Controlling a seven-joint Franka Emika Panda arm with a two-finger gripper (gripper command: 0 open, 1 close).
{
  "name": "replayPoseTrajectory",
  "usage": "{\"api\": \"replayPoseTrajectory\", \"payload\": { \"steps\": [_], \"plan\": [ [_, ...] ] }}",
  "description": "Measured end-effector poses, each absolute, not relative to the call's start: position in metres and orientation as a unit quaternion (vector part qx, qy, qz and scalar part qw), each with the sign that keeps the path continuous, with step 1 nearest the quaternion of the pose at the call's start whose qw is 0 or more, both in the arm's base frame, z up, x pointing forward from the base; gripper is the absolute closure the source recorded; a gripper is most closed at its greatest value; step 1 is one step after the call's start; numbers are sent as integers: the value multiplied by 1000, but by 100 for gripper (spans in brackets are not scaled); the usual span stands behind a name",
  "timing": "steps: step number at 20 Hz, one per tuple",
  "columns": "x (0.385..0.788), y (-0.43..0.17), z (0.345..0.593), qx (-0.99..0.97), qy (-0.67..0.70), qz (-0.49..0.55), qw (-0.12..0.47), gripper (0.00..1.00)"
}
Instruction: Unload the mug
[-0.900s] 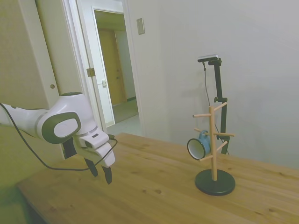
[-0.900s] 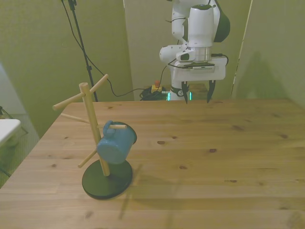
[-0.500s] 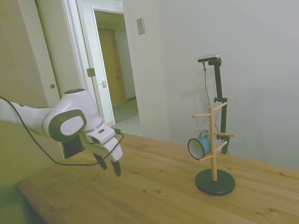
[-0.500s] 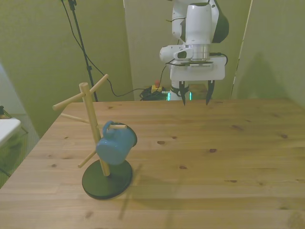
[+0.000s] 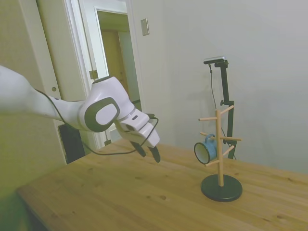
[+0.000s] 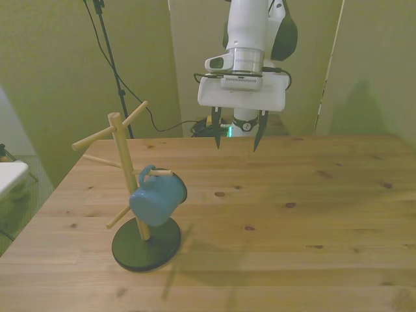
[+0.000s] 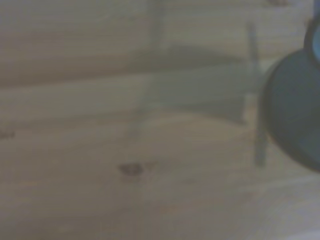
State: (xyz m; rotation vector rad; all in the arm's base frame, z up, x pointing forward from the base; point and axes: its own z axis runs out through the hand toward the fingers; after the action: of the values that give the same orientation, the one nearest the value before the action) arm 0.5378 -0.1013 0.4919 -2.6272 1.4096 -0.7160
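The light blue mug (image 5: pixel 205 151) hangs by its handle on a peg of the wooden peg stand (image 5: pixel 220 144), its white inside facing the arm. From the front, the mug (image 6: pixel 155 198) hangs low on the stand (image 6: pixel 127 170), above the stand's dark round base (image 6: pixel 145 245). My gripper (image 5: pixel 147 152) hovers above the table, well short of the stand, fingers open and empty. In the front view the gripper (image 6: pixel 236 136) is behind the stand and toward that view's right. The wrist view shows blurred wood and the dark base (image 7: pixel 295 110).
The wooden table (image 6: pixel 292 214) spreads wide around the stand. An open doorway (image 5: pixel 118 72) lies behind the arm in the side view. A black cable (image 5: pixel 106 153) loops under the wrist.
The arm has swung up and forward over the table toward the peg stand. The gripper stays open. The mug and stand have not moved.
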Motion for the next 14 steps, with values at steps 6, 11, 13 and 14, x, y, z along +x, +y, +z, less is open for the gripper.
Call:
{"api": "replayPoseTrajectory", "payload": {
  "steps": [6, 11, 13, 14],
  "plan": [
    [567, -128, 493, -838, 462, -288, 30, 0],
    [582, -137, 484, -817, 477, -324, 23, 0],
    [587, -140, 479, -807, 482, -340, 18, 0],
    [589, -141, 477, -802, 485, -347, 16, 0]
  ]
}}
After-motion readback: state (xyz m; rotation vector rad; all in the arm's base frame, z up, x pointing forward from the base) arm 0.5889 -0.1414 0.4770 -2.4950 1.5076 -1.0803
